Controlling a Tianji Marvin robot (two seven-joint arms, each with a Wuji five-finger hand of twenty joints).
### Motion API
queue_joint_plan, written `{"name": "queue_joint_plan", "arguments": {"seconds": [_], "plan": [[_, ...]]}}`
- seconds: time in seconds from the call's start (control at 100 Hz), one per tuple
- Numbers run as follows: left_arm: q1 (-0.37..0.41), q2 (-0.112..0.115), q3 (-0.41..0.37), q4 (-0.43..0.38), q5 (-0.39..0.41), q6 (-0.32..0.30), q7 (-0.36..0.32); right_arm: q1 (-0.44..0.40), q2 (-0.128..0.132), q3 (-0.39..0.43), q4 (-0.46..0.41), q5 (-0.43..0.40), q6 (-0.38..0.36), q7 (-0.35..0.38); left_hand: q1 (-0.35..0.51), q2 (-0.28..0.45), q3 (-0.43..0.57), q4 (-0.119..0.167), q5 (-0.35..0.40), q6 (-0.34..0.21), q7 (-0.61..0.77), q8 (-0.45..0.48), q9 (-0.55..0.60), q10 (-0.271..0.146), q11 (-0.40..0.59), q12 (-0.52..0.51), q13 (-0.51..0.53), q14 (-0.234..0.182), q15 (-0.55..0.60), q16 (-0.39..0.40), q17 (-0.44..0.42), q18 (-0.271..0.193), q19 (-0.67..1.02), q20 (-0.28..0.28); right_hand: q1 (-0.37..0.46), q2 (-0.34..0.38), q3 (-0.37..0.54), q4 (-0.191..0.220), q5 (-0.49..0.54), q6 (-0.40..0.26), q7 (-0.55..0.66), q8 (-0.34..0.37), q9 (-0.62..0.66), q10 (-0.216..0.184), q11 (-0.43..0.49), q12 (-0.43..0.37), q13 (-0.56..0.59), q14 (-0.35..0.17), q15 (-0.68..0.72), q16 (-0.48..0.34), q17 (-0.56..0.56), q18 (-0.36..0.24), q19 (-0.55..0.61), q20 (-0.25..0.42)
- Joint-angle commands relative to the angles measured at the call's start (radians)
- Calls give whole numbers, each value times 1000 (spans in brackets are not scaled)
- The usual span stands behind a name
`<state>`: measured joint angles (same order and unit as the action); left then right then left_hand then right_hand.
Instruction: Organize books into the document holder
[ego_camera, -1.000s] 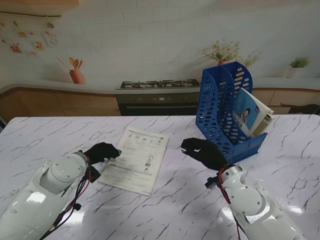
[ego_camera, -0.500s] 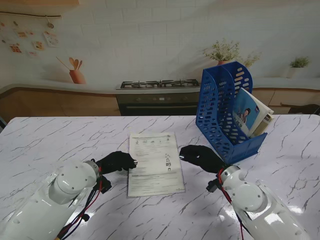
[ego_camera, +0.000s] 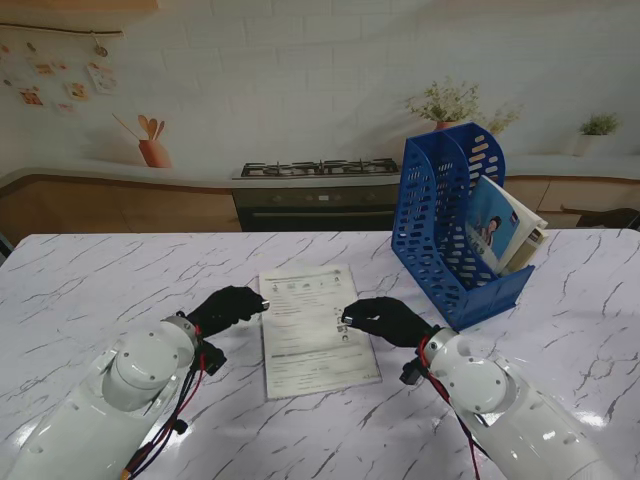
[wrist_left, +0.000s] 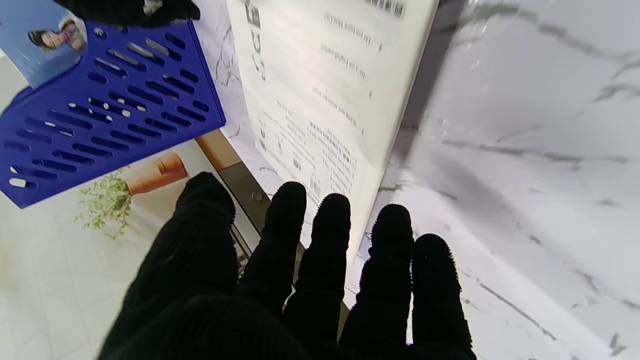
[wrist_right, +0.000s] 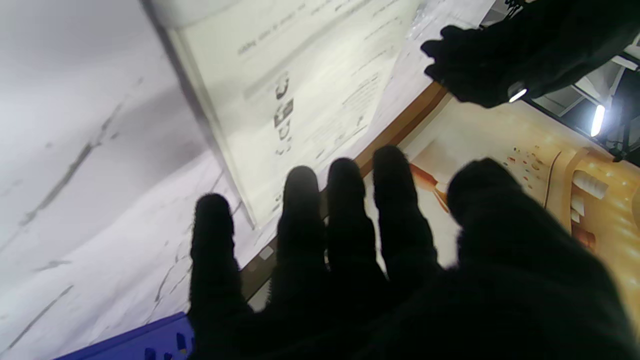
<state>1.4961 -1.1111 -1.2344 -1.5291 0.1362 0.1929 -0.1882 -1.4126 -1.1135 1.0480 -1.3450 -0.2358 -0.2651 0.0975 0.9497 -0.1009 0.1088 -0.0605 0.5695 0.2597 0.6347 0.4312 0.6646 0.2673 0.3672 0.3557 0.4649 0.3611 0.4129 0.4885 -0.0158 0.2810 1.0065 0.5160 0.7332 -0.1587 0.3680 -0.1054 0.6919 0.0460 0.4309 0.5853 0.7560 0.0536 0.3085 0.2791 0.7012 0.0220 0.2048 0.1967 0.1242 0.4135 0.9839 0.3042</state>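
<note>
The booklet (ego_camera: 315, 328) lies flat, long axis running away from me.

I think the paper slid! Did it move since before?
Yes. The paper slid right, toward the blue holder, and turned straighter; the holder stayed put.

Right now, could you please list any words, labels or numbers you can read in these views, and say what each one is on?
No text reads clearly.
White booklet: printed lines, small icons and a barcode, all too small or blurred to read.
Blue-covered book in the blue document holder: a pictured figure, no legible title.
Left hand and right hand: no markings visible.
</note>
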Motion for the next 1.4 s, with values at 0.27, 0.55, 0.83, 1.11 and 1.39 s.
{"name": "queue_joint_plan", "arguments": {"seconds": [0.27,0.55,0.83,1.11,1.39], "plan": [[-157,-24,102,181,-53,-48,-43,51,15,-72,29,30,-15,147,0,30,-13,38,61,21,-28,-21,12,7,-4,-13,-6,-30,-29,-32,-5,-15,-14,-14,71,120,23,-27,-8,28,68,-100,-26,2,39,-41,-32,-48,-21,-29,-51,-461,-30,-31],[-167,-18,166,199,-69,-93,-83,-19,61,-8,-72,25,28,296,1,27,-1,36,99,25,-10,-23,55,17,9,-16,28,-14,1,-29,18,-6,21,3,105,169,-101,-4,20,41,38,-89,-12,21,37,-56,-19,-26,-22,-31,-37,-433,-15,-27],[-145,-12,207,165,-93,-135,-108,-112,113,93,-192,29,55,486,0,33,5,35,116,28,14,-23,81,23,19,-13,51,-1,31,-19,34,2,58,23,193,241,-293,30,52,55,-52,3,4,40,10,-45,-4,0,-30,-37,-23,-399,1,-17],[-134,-13,236,153,-126,-161,-119,-165,133,132,-241,77,63,577,-3,39,5,35,110,28,14,-29,75,24,19,-14,45,-2,31,-20,29,0,54,24,207,263,-333,39,57,70,-51,-1,11,59,8,-52,10,18,-31,-38,-5,-370,21,-9],[-87,-10,205,93,-115,-147,-98,-201,109,160,-247,74,11,454,-3,34,-3,32,54,-5,19,-20,34,6,19,-5,25,-1,36,-9,20,1,53,25,166,216,-396,45,64,39,-39,15,30,41,29,-44,36,10,-12,-29,33,-321,55,7]]}}
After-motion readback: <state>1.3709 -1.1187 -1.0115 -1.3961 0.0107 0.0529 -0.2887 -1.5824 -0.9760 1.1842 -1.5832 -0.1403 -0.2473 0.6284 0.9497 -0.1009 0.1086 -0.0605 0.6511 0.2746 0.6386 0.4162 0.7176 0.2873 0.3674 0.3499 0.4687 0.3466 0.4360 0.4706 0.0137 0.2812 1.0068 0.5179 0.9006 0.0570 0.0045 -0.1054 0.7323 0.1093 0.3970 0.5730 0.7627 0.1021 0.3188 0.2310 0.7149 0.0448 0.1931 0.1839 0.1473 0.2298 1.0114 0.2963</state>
